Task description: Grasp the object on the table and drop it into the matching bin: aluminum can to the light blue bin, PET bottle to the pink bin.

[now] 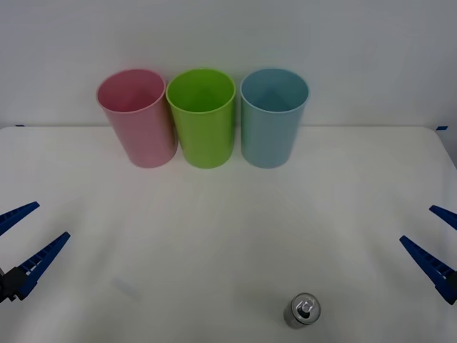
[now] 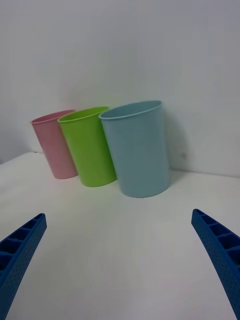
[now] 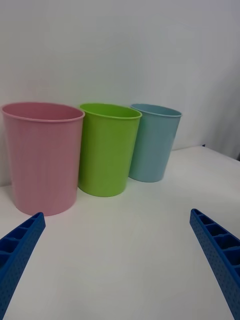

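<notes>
Silver-topped, the can point(image 1: 303, 310) stands upright on the table's point(image 1: 214, 236) near edge, right of centre, well apart from both grippers. Left gripper point(image 1: 23, 236) and right gripper point(image 1: 434, 239) hover at the sides, fingers spread wide, empty.

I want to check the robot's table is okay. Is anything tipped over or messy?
Nothing stands out. The pink bin, lime green bin and light blue bin stand upright in a row, the aluminum can stands upright nearer the robot, and nothing is spilled on the table.
</notes>
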`<state>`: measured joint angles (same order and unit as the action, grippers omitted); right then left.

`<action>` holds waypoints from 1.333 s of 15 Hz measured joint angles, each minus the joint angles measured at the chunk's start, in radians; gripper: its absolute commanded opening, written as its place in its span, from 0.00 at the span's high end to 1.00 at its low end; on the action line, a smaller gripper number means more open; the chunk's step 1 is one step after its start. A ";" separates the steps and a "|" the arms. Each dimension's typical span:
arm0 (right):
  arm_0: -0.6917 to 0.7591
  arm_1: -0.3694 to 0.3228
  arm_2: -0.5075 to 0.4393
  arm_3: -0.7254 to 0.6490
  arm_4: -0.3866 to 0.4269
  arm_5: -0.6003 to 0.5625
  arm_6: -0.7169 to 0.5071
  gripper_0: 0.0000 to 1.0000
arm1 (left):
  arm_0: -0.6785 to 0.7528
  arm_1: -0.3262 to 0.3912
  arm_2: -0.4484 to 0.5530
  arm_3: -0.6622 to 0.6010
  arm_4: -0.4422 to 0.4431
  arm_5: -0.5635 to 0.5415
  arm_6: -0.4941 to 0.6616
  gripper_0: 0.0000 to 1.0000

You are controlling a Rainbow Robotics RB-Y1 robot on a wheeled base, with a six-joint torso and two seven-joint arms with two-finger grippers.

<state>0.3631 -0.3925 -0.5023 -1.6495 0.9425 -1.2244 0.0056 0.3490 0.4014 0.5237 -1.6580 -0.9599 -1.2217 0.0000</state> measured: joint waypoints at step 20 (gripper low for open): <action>0.116 -0.136 0.069 0.000 0.150 -0.234 0.077 0.00 | 0.000 0.000 0.000 0.000 0.000 0.000 0.000 0.00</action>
<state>0.4789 -0.5280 -0.4330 -1.6491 1.0927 -1.4587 0.0823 0.3490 0.4014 0.5236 -1.6580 -0.9599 -1.2217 0.0000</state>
